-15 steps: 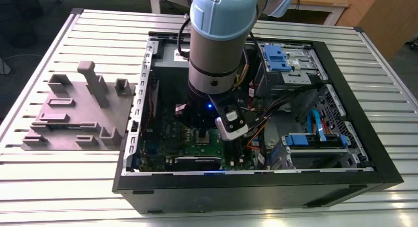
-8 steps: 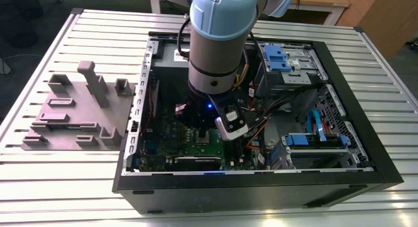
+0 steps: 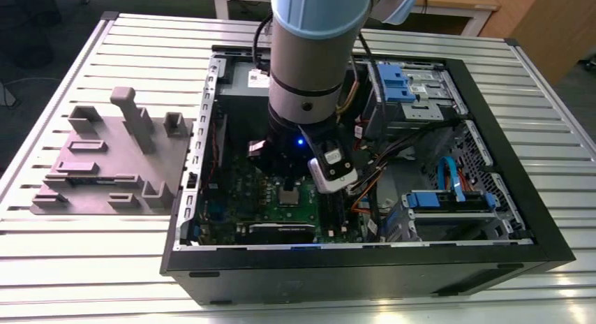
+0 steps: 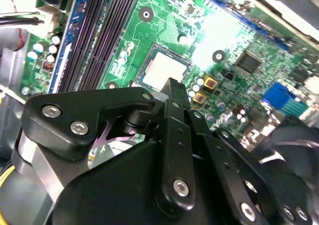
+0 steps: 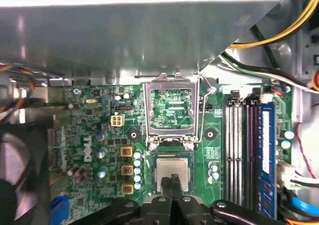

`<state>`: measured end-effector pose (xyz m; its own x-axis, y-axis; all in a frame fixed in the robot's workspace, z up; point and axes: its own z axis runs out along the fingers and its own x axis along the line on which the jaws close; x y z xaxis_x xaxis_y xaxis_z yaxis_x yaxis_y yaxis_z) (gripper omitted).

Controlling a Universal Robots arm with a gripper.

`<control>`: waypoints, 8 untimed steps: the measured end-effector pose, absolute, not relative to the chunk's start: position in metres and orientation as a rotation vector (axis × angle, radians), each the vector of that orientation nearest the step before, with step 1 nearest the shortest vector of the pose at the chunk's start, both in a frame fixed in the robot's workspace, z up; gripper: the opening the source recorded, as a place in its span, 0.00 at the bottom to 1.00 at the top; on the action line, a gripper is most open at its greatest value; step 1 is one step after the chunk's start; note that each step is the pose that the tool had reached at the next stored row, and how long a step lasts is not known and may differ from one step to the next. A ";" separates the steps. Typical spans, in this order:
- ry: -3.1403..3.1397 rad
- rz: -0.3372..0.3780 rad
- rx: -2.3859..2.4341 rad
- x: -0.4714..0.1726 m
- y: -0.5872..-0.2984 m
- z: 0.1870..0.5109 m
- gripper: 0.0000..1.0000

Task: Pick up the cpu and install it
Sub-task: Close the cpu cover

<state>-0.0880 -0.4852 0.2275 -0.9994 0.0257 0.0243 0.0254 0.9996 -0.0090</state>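
Hand [image 5: 173, 179] over the seated cpu [image 5: 172, 165], fingers drawn together.

Its fingertips [image 5: 170, 181] were closed on nothing and hung just over the chip's metal top; whether they touched it I could not tell from this angle. The cpu lay flat in its socket near the middle of the motherboard [image 5: 99, 135], away from its edges. The hinged socket frame [image 5: 146, 110] stood open beside it, presumably so the chip could go in unobstructed. Nothing yet clamped it down, so installation looked unfinished.
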 end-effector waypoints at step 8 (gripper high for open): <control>-3.117 0.014 -0.040 -0.088 -0.485 0.239 0.10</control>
